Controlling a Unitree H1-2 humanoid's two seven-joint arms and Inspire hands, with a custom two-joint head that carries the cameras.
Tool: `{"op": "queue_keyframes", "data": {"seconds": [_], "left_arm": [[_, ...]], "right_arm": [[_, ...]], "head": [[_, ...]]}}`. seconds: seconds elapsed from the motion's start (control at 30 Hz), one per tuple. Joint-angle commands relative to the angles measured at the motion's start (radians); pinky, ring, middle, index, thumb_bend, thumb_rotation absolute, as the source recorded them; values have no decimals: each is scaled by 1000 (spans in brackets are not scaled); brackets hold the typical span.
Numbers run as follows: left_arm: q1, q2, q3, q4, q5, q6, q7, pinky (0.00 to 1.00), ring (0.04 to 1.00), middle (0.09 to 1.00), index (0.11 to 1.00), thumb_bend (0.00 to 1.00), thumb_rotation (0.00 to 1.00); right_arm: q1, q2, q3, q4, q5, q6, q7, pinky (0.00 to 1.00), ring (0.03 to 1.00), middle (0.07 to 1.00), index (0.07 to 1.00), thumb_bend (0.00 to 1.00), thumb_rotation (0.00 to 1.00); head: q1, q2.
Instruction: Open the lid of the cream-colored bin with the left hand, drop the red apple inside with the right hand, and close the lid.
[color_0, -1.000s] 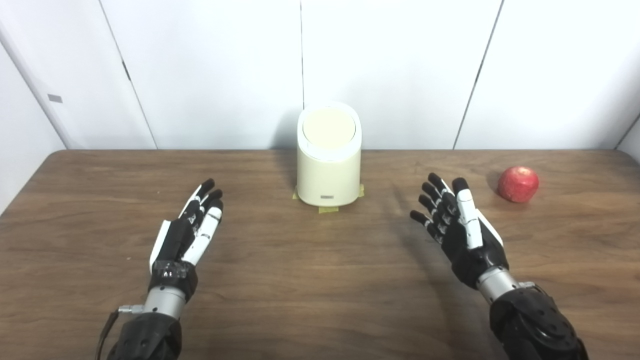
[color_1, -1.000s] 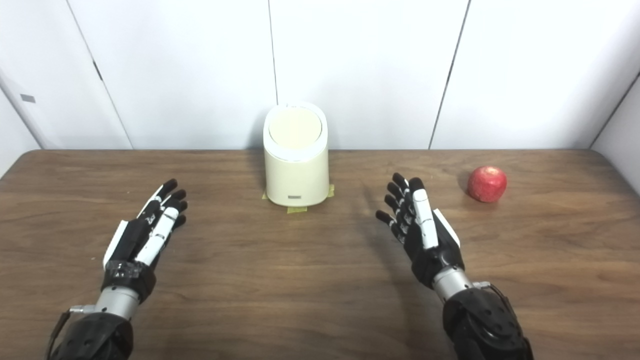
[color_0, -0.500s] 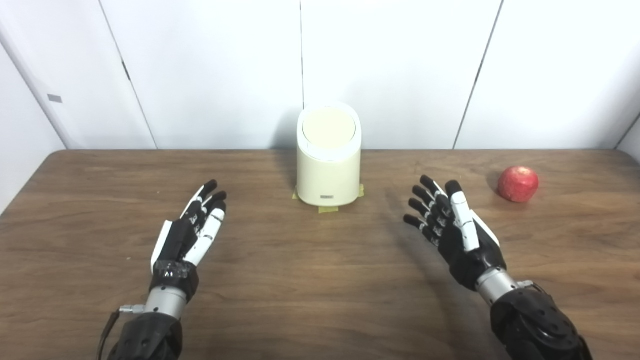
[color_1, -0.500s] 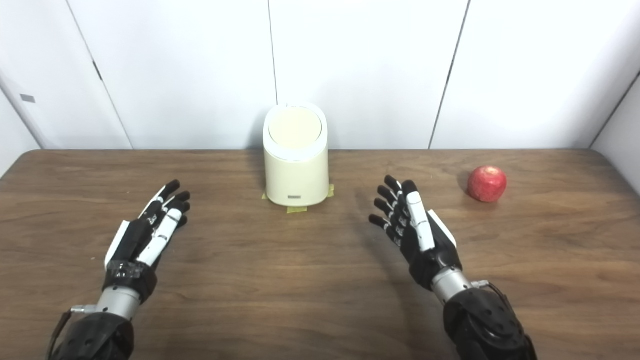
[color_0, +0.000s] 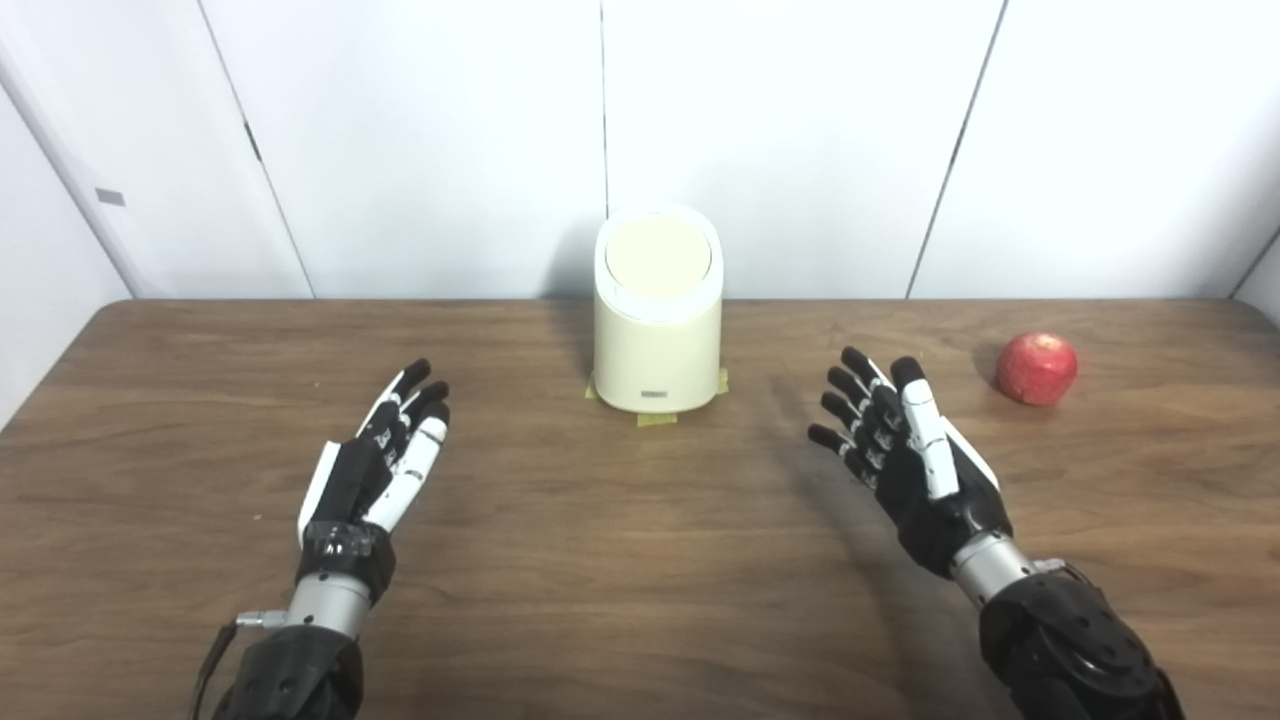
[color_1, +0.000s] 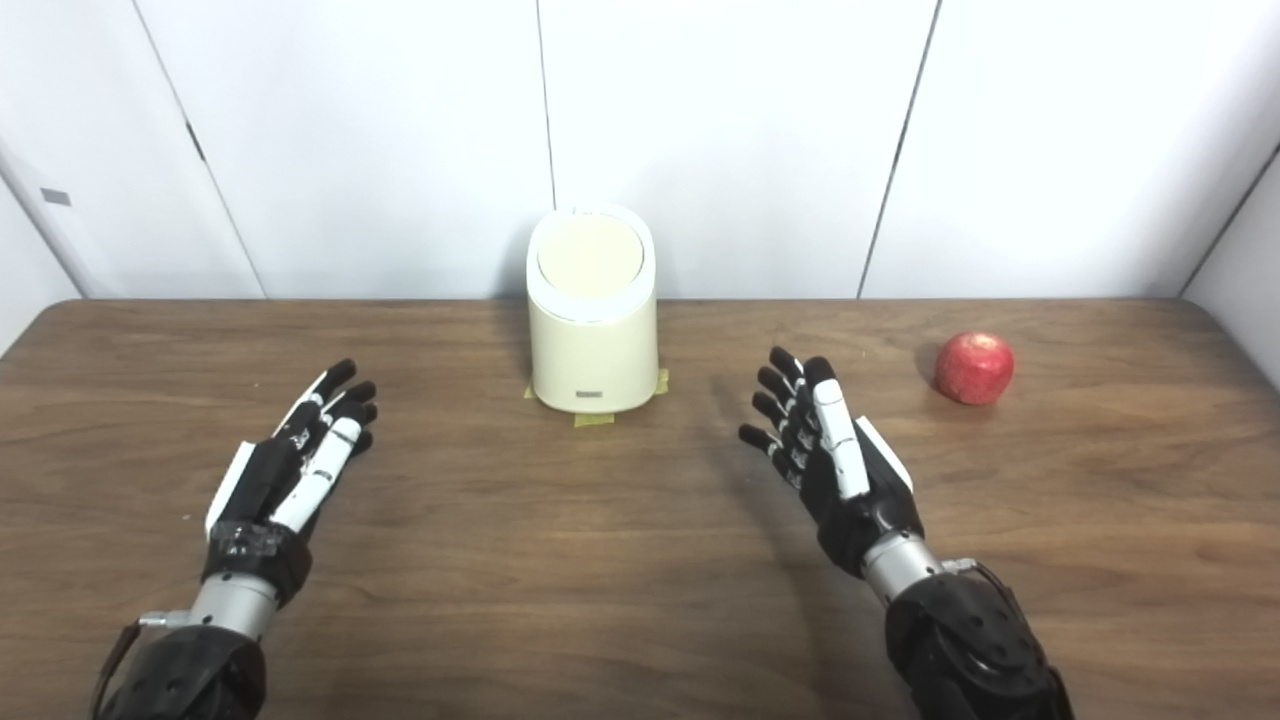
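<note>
Left hand (color_0: 385, 450): empty, fingers stretched out and slightly spread, over the left half of the table (color_0: 150, 420), palm turned inward, fingertips aimed toward the far edge and a little rightward. Not touching anything.

Bin (color_0: 657, 335): cream-colored, upright, long axis vertical, at the middle of the far edge, sitting on strips of yellow tape (color_0: 660, 418). Lid (color_0: 658, 256) is closed; its round face is tilted toward the near edge, so the low lip faces the robot and the high side faces the wall. A small label sits low on the front wall. From the left hand the bin lies ahead and to the right, well apart.

Right hand (color_0: 905, 450): empty, fingers splayed apart, over the right half of the table, fingertips pointing toward the far edge and slightly leftward. It stands about as far from the bin as the left hand does, on the opposite side.

Apple (color_0: 1037, 368): red, near the far right corner, resting on the wood, roughly round so no useful long axis; stem direction cannot be made out. It lies ahead and to the right of the right hand, near but clear of it; the left hand is well apart from it.

Judgement: nothing started. First move is the left hand travelling forward-right to the lid.
</note>
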Motion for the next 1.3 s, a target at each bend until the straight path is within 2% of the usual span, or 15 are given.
{"op": "queue_keyframes", "data": {"seconds": [0.0, 0.2, 0.27, 0.37, 0.47, 0.6, 0.77, 0.9, 1.03, 1.1, 1.27], "left_arm": [[-17, 3, -1, -47, -17, -13, -6, 913, 919, 917, 963, 305, 492], [-49, 20, -31, -56, 10, 6, -10, 902, 920, 925, 966, 389, 387], [-83, 37, -43, -56, 28, 18, -11, 892, 922, 929, 979, 462, 397], [-144, 63, -57, -53, 75, 32, -3, 982, 923, 919, 973, 596, 455], [-213, 75, -45, -26, 51, 33, -7, 890, 915, 933, 980, 649, 411], [-307, 94, -36, 25, 44, 33, -9, 828, 902, 928, 981, 668, 334], [-427, 137, -60, 105, 73, 33, -31, 811, 897, 921, 980, 707, 329], [-531, 166, -93, 179, 152, 33, -88, 776, 887, 929, 982, 744, 298], [-638, 150, -96, 291, 214, 33, -148, 793, 904, 946, 986, 797, 275], [-694, 146, -110, 362, 277, 33, -188, 838, 916, 947, 981, 835, 266], [-801, 130, -130, 521, 352, 33, -257, 895, 927, 958, 976, 859, 170]], "right_arm": [[-28, -2, -9, -45, 1, -7, 3, 897, 977, 989, 991, 523, 1000], [-18, 4, -18, -48, -2, -9, 3, 876, 976, 990, 988, 529, 990], [-16, 8, -20, -45, -5, -11, 8, 878, 977, 990, 990, 518, 997], [-16, 11, -21, -40, -7, -11, 11, 891, 984, 995, 996, 508, 1000], [-16, 17, -24, -34, -14, -15, 12, 890, 983, 994, 995, 504, 1000], [-15, 28, -31, -23, -16, -25, 16, 895, 983, 994, 992, 506, 998], [-16, 38, -31, -8, -32, -39, 28, 890, 981, 994, 992, 509, 1000], [-17, 51, -37, -3, -43, -41, 26, 891, 982, 993, 989, 523, 985], [-19, 70, -45, -1, -47, -40, 26, 892, 980, 991, 983, 525, 966], [-19, 78, -46, -5, -53, -39, 25, 890, 979, 990, 982, 526, 963], [-24, 84, -38, -13, -74, -41, 29, 883, 980, 991, 983, 527, 978]], "head": [[-1, -3], [1, -21], [4, -29], [6, -36], [6, -42], [7, -50], [6, -61], [4, -65], [-2, -67], [-4, -66], [-4, -59]]}}
